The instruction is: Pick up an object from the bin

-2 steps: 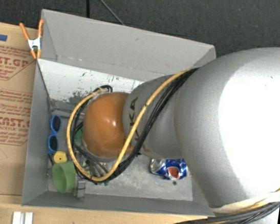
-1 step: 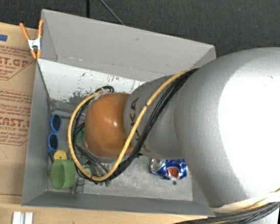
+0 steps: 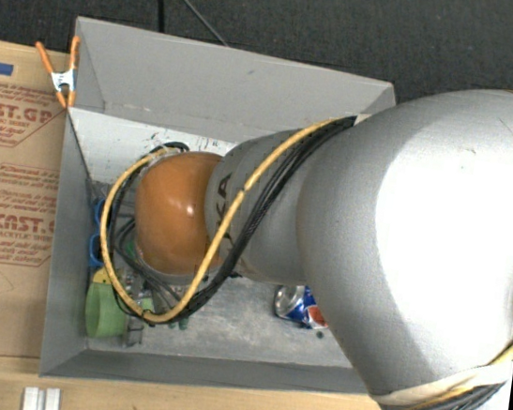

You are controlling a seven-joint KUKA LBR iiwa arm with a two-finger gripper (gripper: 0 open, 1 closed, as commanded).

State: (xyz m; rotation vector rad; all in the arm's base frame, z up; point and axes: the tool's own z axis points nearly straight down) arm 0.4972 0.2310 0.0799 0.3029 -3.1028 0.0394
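Since the big grey arm [image 3: 403,239] leans in from the right across the bin [image 3: 74,221], its orange wrist cover [image 3: 173,208] sits over the left half. The tool [image 3: 137,294] is down beside a green roundish thing [image 3: 103,310] in the near-left corner, and I can't tell if it's apart or together. A crushed can [image 3: 299,307] lies well apart.

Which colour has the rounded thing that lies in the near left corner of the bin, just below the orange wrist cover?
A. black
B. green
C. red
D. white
B: the rounded object in that corner of the bin is green; another loose thing in plain view is a crushed drink can further right on the floor.
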